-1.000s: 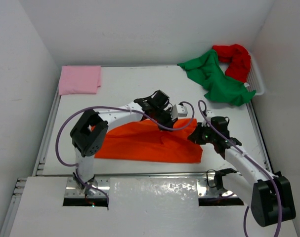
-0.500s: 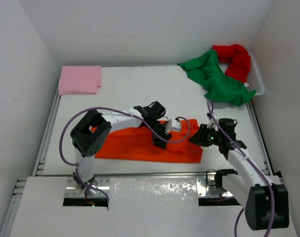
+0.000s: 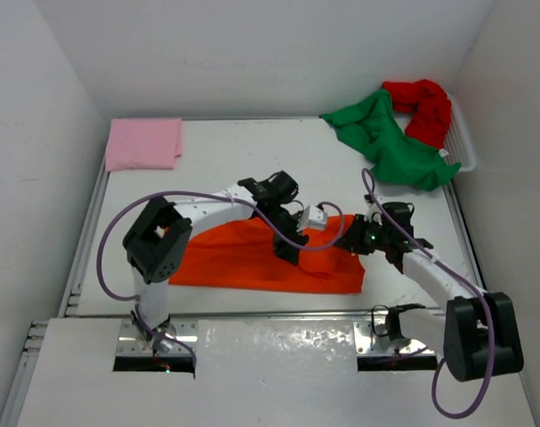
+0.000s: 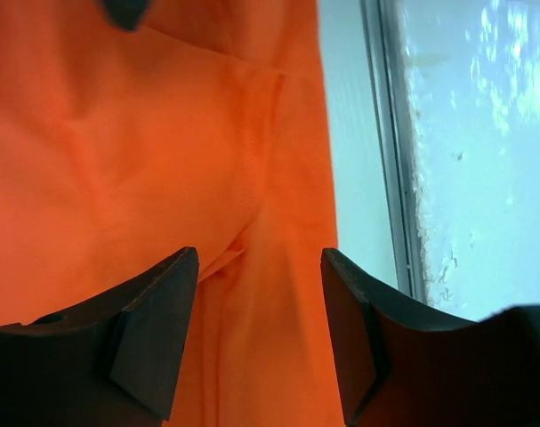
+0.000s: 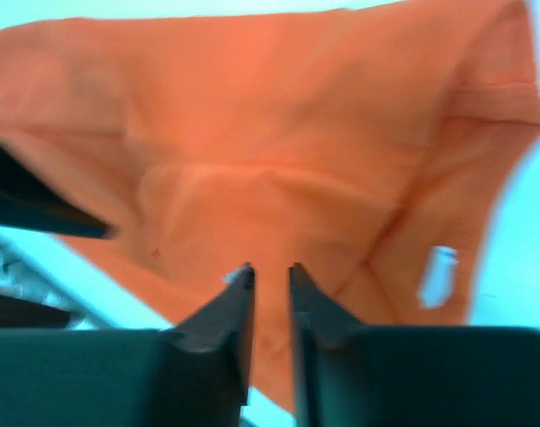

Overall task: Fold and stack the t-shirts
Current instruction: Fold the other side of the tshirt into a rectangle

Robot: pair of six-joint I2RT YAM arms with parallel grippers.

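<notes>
Surface: white table [image 3: 243,160] between white walls.
Bright orange cloth t-shirt [image 3: 238,262]: lies flat at the table's near middle.
Left gripper [image 4: 259,258]: over the orange shirt, jaws wide, holding nothing.
Right gripper [image 5: 270,271]: at the shirt's right end, jaws nearly together, a slim gap.
Pink cloth t-shirt [image 3: 143,143]: folded, far left corner.
Green t-shirt [image 3: 390,147], red t-shirt [image 3: 425,108]: crumpled together, far right, on the white mesh basket [image 3: 466,142].

orange shirt [image 3: 243,260] was soft matt cloth, creased | worktop [image 3: 225,165] looked smooth, white, faintly glossy | left gripper [image 4: 256,267] looked matt dark plastic
</notes>
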